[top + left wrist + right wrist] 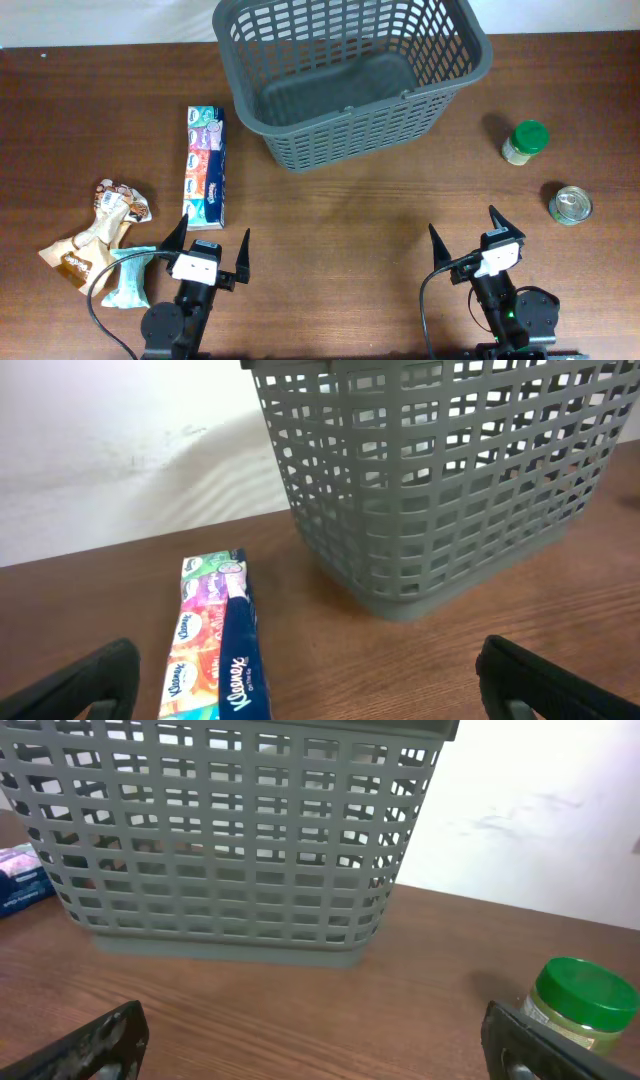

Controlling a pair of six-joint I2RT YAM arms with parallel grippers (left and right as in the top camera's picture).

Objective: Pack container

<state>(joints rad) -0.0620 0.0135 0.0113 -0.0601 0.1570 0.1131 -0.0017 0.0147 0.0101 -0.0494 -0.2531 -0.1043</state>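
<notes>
We see the big grey container (345, 135) standing at the far side of the tabletop (340, 215), between a tissue pack (205, 165) and a green-lidded jar (525, 141). Our left pincer (214, 230) and right pincer (462, 222) are both wide open, hold nothing, and hang well apart from it.

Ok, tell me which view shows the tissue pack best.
Overhead: the tissue pack lies whole, left of the basket. Left wrist view: the tissue pack is cut off at the bottom. Right wrist view: only its corner shows at the left edge.
</notes>
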